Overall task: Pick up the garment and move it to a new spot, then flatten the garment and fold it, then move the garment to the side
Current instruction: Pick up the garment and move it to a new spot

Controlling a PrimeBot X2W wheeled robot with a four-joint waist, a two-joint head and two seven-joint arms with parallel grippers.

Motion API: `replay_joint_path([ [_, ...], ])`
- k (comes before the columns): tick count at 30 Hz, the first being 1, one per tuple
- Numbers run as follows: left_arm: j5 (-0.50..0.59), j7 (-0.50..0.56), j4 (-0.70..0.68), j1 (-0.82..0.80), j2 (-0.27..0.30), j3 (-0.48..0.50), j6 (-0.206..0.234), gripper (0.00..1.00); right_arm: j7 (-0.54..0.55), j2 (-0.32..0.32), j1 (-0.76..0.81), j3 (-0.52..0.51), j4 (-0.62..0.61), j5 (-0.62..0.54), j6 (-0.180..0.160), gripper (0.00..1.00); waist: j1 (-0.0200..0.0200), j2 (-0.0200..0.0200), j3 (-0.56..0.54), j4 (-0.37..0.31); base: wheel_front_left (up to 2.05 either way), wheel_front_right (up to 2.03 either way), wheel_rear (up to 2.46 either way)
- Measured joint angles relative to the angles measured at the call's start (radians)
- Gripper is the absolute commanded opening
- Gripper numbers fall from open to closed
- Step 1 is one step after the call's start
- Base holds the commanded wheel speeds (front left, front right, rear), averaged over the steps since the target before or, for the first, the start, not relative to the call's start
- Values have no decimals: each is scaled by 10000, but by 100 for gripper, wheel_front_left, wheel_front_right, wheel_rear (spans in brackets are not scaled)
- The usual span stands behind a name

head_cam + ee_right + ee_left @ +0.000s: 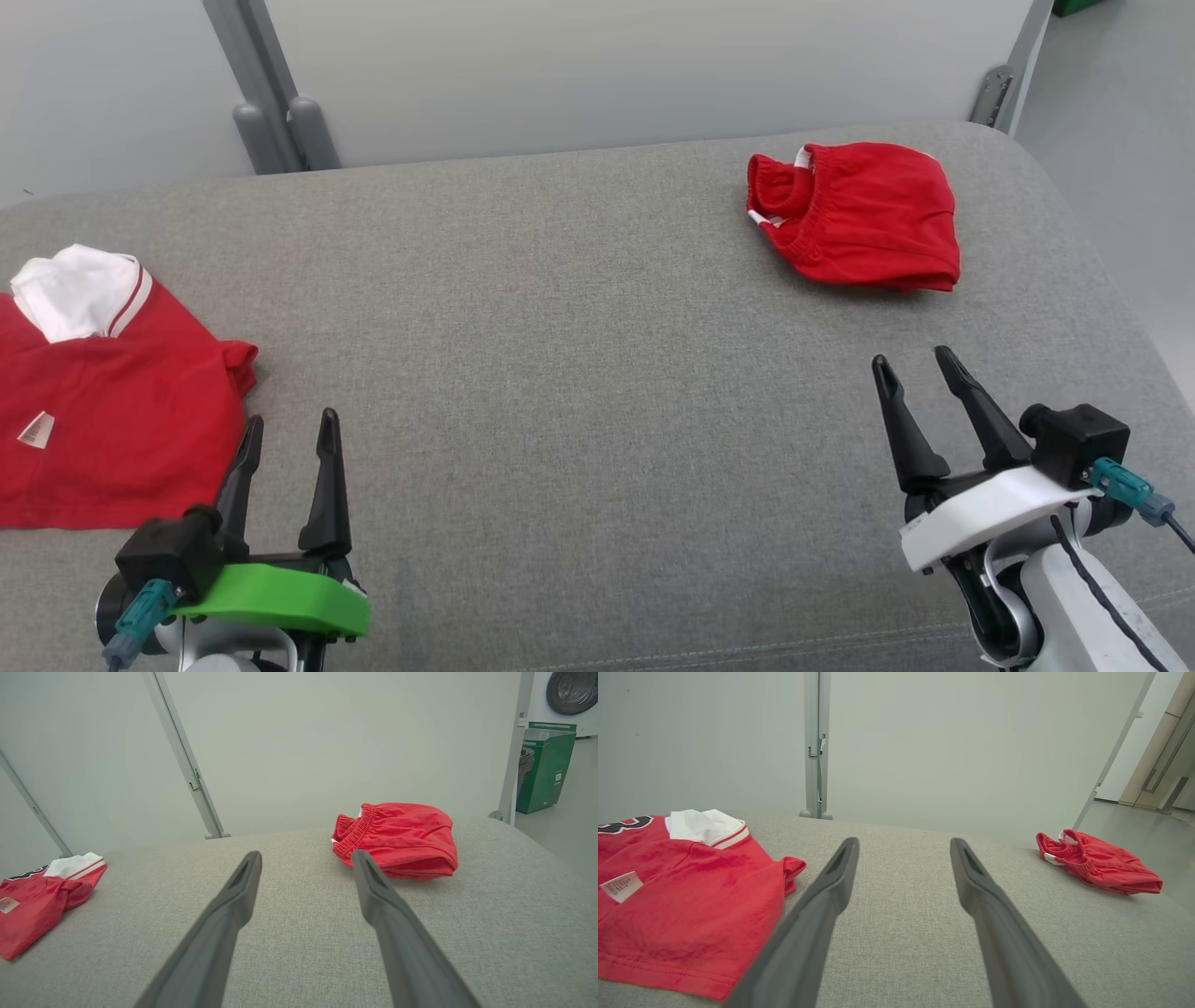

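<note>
While left gripper (290, 417) and right gripper (911, 356) hang empty, jaws apart: red shorts (868, 219) look folded, set aside, well apart from left gripper across table (560, 327); red shirt (121, 411) just beside left gripper, unfolded, likely untouched.

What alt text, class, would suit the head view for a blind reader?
Both open and empty, the left tool and right tool point across a grey padded surface. A red shirt with white collar lies far left; bunched red shorts lie upper right.

1. The left claw (903, 844) is wide open over the grey surface (901, 952).
2. A red shirt (691, 905) lies near it on the left.
3. Some red shorts (1099, 863) lie far off on the right.
</note>
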Motion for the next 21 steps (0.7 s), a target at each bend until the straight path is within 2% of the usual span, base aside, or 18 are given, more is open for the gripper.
replay_joint_path([
  [9, -6, 0, 31, 34, 0, -35, 65, 100, 0, -10, 160, -77, -178, -142, 92, 100, 0, 0, 21, 158, 0, 0, 0],
  [21, -15, 0, 123, 32, 4, -190, 86, 100, 0, 77, 213, 257, -307, -322, 268, 100, 0, 0, 109, 771, 0, 0, 0],
])
